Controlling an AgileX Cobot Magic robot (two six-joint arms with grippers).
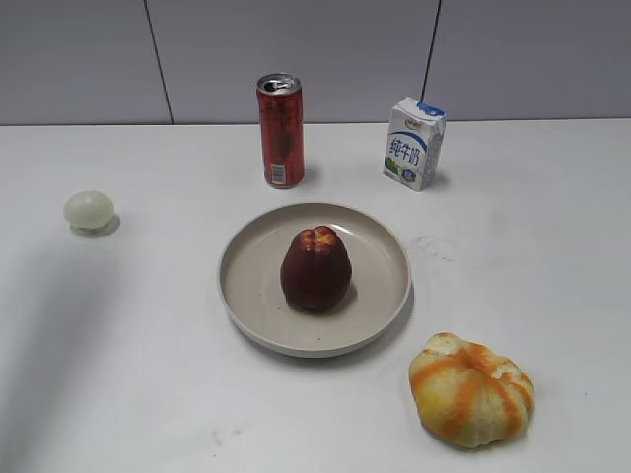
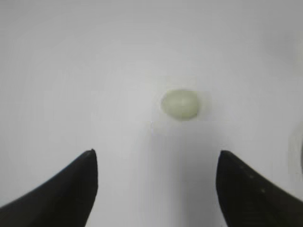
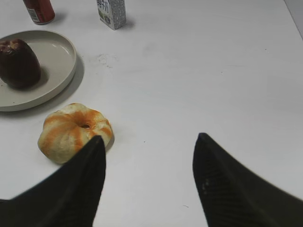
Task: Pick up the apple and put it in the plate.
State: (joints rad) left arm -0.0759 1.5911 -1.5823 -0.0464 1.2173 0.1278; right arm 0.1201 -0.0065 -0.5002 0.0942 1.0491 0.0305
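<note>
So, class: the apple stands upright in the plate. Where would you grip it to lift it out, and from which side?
Grip the apple across its wide lower body, coming straight down from above. It stands upright with its narrower lobed end up, and the plate rim rings it, so a sideways approach would likely meet the rim. Both grippers are open and away from it.

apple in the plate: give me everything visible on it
The apple is dark maroon-red, bell-shaped and lobed, with a glossy, smooth-looking skin and a paler orange dimpled end facing up. It looks whole. It sits roughly in the middle of the beige plate, resting on the plate's floor and clear of the rim. Nothing else touches it; neither tool is near it.
</note>
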